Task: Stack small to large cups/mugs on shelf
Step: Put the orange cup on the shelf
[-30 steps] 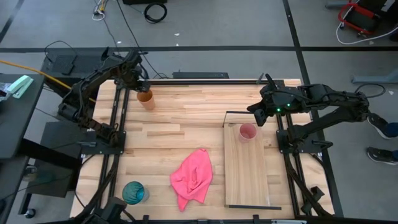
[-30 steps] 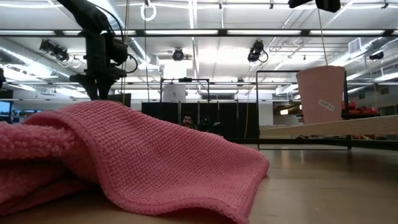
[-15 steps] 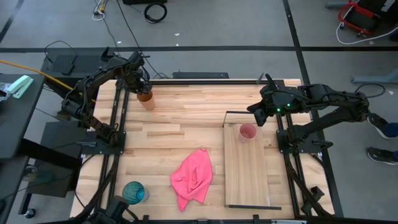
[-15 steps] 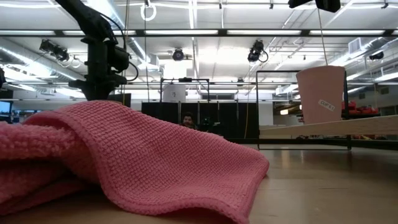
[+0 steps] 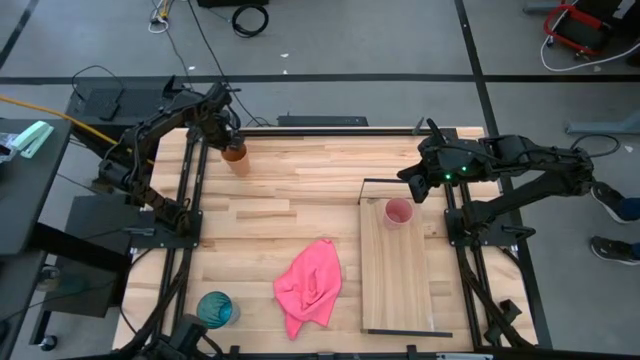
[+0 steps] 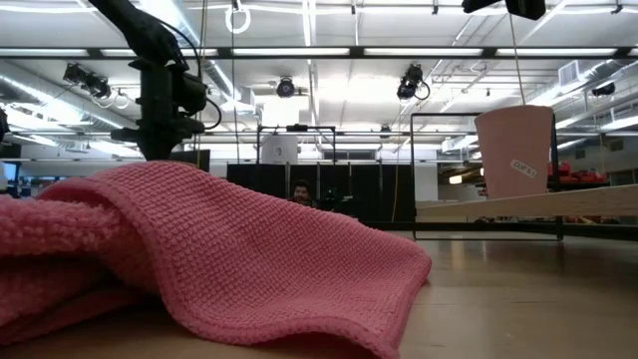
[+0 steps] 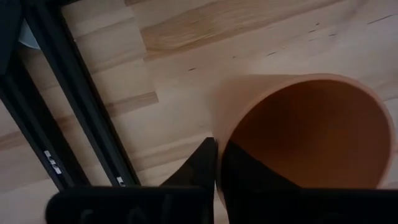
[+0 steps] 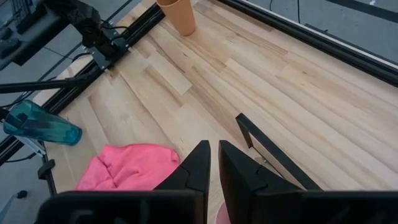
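An orange-brown cup point(image 5: 234, 155) stands upright at the table's far left, and my left gripper point(image 5: 228, 142) is shut on its rim. A pink cup point(image 5: 398, 213) stands on the far end of the light-wood shelf point(image 5: 395, 290), at the table's right. A teal cup point(image 5: 216, 309) stands near the table's near left corner. My right gripper point(image 5: 412, 188) hangs shut and holding nothing, above the shelf's far end, just beyond the pink cup. My left gripper pinches the orange-brown cup's rim wall point(image 7: 220, 144) on the side toward the table's left edge. One finger point(image 7: 200, 169) is outside the cup and the other point(image 7: 249, 180) inside it. The fingers come from above, pointing down. The cup stands upright on the table.
A crumpled pink cloth point(image 5: 310, 285) lies on the table left of the shelf and fills the front of the low view. Black frame rails point(image 5: 190, 200) run along the table's left and right sides. A thin black wire frame point(image 5: 380, 183) rises at the shelf's far end.
My left gripper has come a little down and toward the orange-brown cup. The cup stands where it was, and my right arm has kept still.
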Available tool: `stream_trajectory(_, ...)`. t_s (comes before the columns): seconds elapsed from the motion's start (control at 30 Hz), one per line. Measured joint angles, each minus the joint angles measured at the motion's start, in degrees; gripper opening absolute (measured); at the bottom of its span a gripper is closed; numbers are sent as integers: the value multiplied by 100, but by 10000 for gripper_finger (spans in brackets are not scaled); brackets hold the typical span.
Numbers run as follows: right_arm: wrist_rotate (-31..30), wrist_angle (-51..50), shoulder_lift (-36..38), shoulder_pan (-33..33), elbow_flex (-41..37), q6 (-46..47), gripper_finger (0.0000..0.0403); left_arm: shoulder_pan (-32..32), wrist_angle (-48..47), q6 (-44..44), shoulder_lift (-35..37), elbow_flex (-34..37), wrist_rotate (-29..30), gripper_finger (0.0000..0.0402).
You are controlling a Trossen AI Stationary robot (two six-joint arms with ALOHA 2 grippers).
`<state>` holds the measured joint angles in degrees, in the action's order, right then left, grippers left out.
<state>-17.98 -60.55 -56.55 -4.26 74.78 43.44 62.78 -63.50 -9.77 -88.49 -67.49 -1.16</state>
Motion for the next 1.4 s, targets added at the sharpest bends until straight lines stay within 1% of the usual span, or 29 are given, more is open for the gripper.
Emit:
stream_trajectory(0.13,-2,0,2,1,0,-11,41,-87,-297,139,-2,-375,-100,11)
stream_trajectory(0.3,0,0,2,1,0,-13,41,-511,-794,144,-2,-1363,-205,15)
stream_trajectory(0.53,-1,1,2,1,0,-98,41,-1662,-1130,-56,-2,-3120,-211,11)
stream_trajectory(0.67,-2,2,2,1,0,-101,41,-2409,-1148,-309,-2,-3883,-211,10)
stream_trajectory(0.8,0,2,2,1,0,-101,41,-3187,-1155,-604,-2,-4203,-166,10)
stream_trajectory(0.93,0,2,2,1,1,-98,41,-3960,-1112,-859,-70,-4189,-124,10)
stream_trajectory(1.07,-2,4,2,1,2,-98,41,-4736,-1085,-1025,-487,-4179,22,10)
stream_trajectory(1.17,-2,4,2,1,0,-71,41,-5199,-1037,-1017,-1025,-4324,33,10)
stream_trajectory(1.27,0,7,2,1,0,16,41,-5502,-1030,-803,-1662,-4601,31,10)
stream_trajectory(1.4,0,4,2,1,0,31,41,-5699,-1082,-619,-2376,-5033,52,10)
